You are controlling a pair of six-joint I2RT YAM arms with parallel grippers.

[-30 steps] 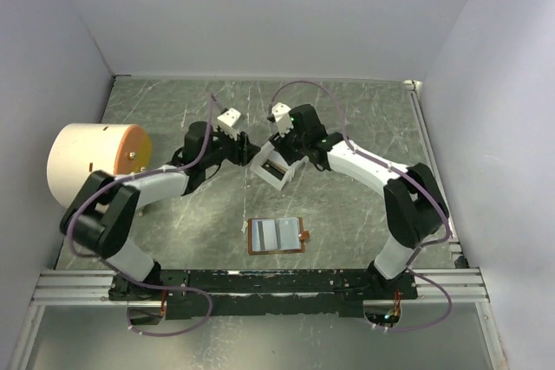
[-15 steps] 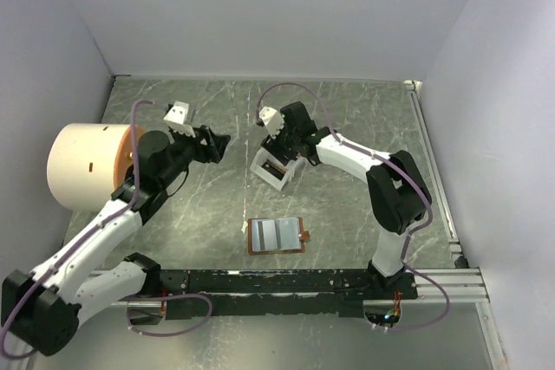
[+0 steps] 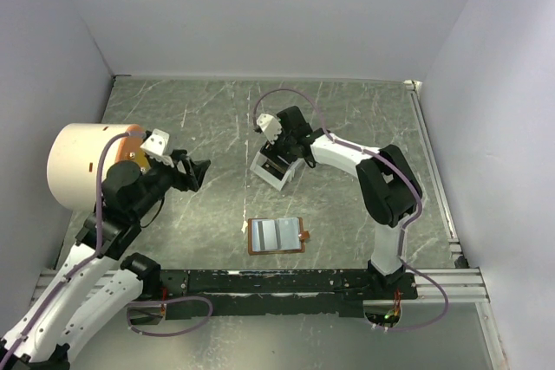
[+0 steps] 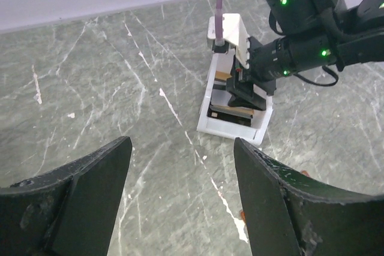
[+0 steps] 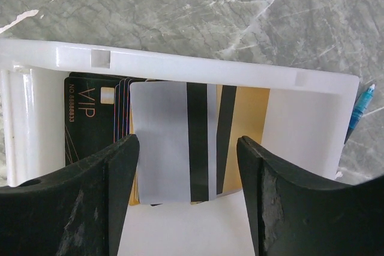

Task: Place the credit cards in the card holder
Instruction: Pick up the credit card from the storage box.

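The credit cards lie stacked in a white plastic box (image 3: 276, 171): a pale card with a dark stripe (image 5: 168, 142) on top, a gold one (image 5: 249, 121) and a black one (image 5: 90, 118) beneath. My right gripper (image 5: 187, 146) hovers open just above the stack, a finger on each side and touching nothing; from above, the right gripper (image 3: 282, 155) sits over the box. The card holder (image 3: 276, 236) lies open and flat nearer the arm bases, brown with pale pockets. My left gripper (image 3: 197, 174) stands open and empty well left of the box (image 4: 231, 125).
A large cream cylinder with an orange end (image 3: 87, 162) stands at the left, close behind the left arm. Grey walls enclose the marbled table on three sides. A metal rail (image 3: 260, 282) runs along the near edge. A blue tip (image 5: 362, 105) pokes in beside the box.
The left arm has swung back left and nearer, away from the box, its jaws widening. The right gripper has shifted slightly left over the box and opened wider.
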